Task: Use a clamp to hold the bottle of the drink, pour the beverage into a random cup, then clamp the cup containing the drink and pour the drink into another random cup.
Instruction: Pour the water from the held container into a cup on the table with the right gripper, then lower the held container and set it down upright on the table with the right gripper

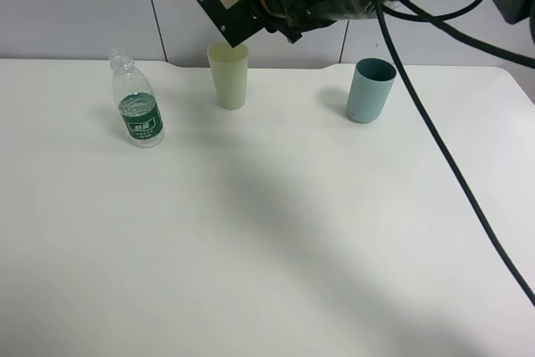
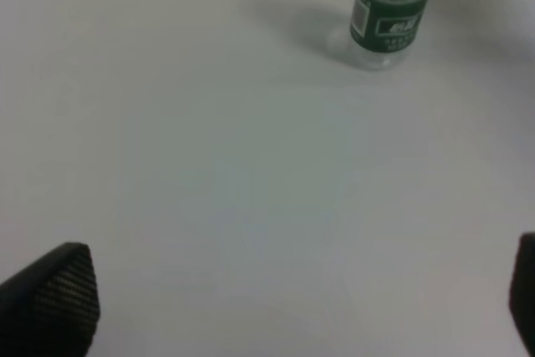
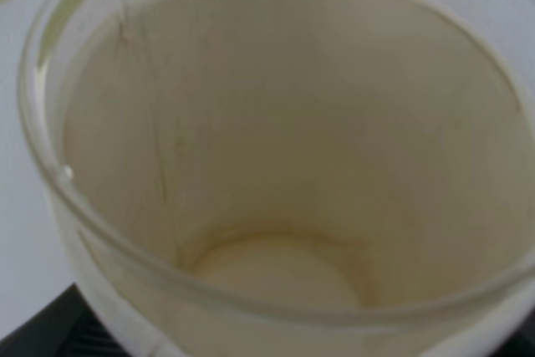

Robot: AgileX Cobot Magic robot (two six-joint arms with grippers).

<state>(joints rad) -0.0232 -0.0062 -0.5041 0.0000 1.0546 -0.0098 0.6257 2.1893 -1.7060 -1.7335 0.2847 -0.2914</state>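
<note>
Right wrist only: see-through cup (image 3: 276, 165) interior.

Worktop (image 1: 251, 248): white, matte, plain surface with a notched far edge against a pale panelled wall. Standing directly on it, all upright: a small clear plastic bottle (image 1: 138, 106) with a dark green label band, uncapped; a tall pale yellow-green tumbler (image 1: 228, 81), near the bottle on its right and slightly farther back; a teal cup (image 1: 369, 91), well apart from the bottle, beyond the tumbler on the same side.
</note>
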